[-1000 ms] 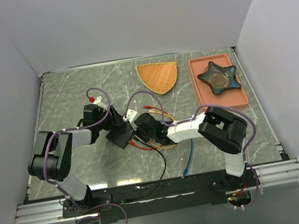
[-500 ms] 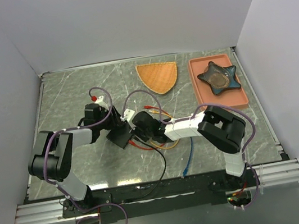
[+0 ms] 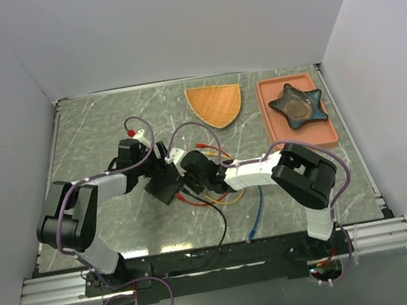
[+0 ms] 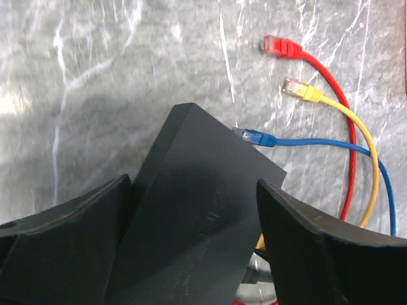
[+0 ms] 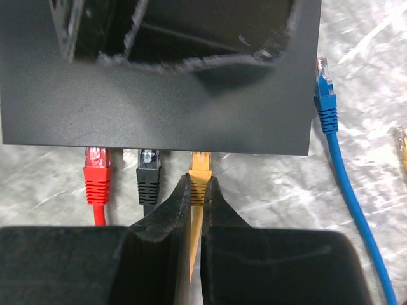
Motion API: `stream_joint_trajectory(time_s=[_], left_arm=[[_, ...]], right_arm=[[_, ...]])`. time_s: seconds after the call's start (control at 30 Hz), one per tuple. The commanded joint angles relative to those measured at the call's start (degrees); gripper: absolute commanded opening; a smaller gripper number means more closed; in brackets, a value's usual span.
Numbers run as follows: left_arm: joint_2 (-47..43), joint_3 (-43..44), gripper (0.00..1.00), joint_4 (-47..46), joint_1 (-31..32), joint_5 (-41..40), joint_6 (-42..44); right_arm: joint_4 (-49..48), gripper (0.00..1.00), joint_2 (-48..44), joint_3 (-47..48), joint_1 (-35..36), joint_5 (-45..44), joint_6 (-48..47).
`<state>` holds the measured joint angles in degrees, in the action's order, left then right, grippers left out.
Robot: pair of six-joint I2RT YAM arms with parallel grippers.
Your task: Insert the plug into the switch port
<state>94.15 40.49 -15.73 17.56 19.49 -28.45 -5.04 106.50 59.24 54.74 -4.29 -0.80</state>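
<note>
Orange plug (image 5: 200, 173) looks seated in a port (image 5: 201, 154) on the black box (image 5: 159, 95) — right gripper (image 5: 194, 206) pinching it, left gripper (image 4: 191, 190) spread wide around the box — only letting go is left.

The black box (image 5: 159, 108) has a matt, finely grained plastic casing with faint scuffs. The orange plug (image 5: 200, 166), red plug (image 5: 96, 166), black plug (image 5: 148, 166) and blue plug (image 5: 324, 95) each have a clear, glossy plastic tip and a ribbed, satin boot. The right gripper (image 5: 198, 184) has fingers (image 5: 162, 219) of matt black plastic. The table (image 4: 127, 63) is smooth, grey and marble-patterned, with a light sheen. The tray (image 3: 281, 131) looks matt, and the star dish (image 3: 297, 104) looks glossy.
</note>
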Motion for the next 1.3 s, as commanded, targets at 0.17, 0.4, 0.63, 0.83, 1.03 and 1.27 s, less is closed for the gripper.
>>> stream_joint_trajectory(time_s=[0.17,0.4,0.63,0.83,1.03,1.27], left_arm=[[-4.67,-1.73,0.96,12.38,-0.07,-0.14,-5.30],[-14.84,-3.14,0.96,17.12,-2.62,-9.54,-6.00],[-27.86,-2.96,0.96,22.49,-3.15,-15.97,-6.71],[-36.13,-2.00,0.96,25.12,-3.15,-13.69,-7.41],[-42.37,-0.85,0.96,26.80,-3.15,-11.67,-7.50],[-47.30,-0.76,0.96,26.62,-3.15,-10.26,-7.76]], right_arm=[[-2.70,0.14,-4.45,-0.18,1.68,3.08,5.45],[6.51,0.23,-5.51,2.71,1.60,-4.40,8.00],[10.04,0.39,-9.11,3.42,1.60,-7.48,7.57],[11.45,0.55,-12.36,3.25,1.60,-8.01,7.74],[14.09,0.77,-15.44,1.93,1.42,-11.52,9.06],[19.36,0.80,-17.80,-0.44,0.54,-20.83,13.71]])
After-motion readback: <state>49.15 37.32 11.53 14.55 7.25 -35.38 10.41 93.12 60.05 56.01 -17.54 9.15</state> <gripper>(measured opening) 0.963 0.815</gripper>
